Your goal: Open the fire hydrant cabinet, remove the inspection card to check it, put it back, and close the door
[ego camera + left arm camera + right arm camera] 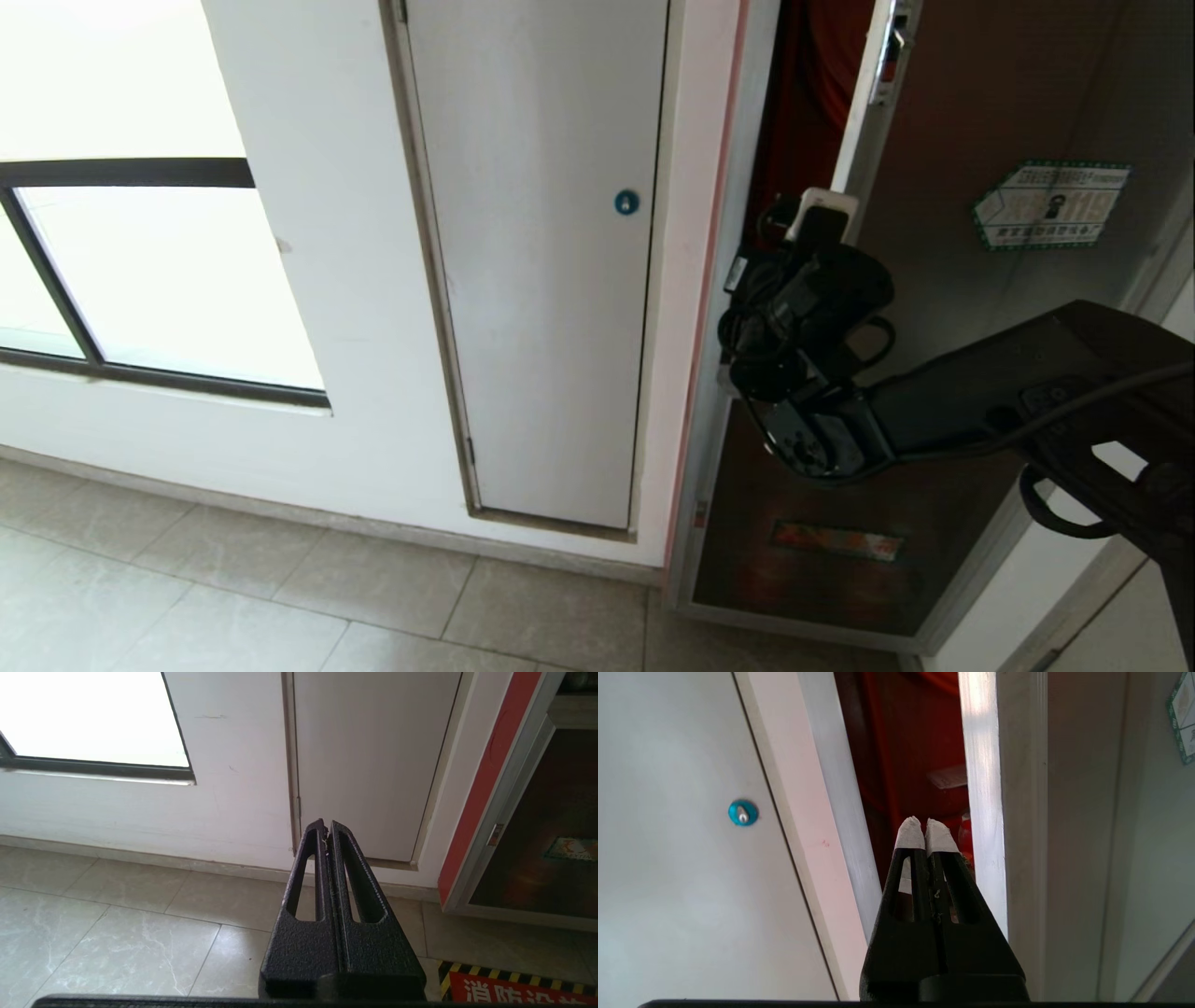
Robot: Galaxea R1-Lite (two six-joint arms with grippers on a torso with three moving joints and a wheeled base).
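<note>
Right end effector (926, 833), white-taped tips pressed together, nothing held. It points into the narrow gap where the door (1008, 140) stands ajar from the cabinet (724, 280).

Door's free edge: a tall silver stile with a vertical long axis, lying just beside the tips on the sticker (1050, 205) side. On the other side of the tips is the cabinet's frame post, then the plain grey door with blue lock (626, 202). Straight beyond the tips: red interior. Whether the tips touch the stile, cannot tell.

Card: a pale sheet (947, 777) shows deep in the red interior, beyond and above the tips; possibly the inspection card, too dim to be sure.

Judgement: opening step in hand, gap too slim for reaching in. Next move likely turns on hooking the tips behind the stile and sweeping it toward the sticker side.

Left end effector (327, 833) closed, empty, parked low and aimed at the floor and wall base, well apart from the gap. Right arm is clearly the nearer.
</note>
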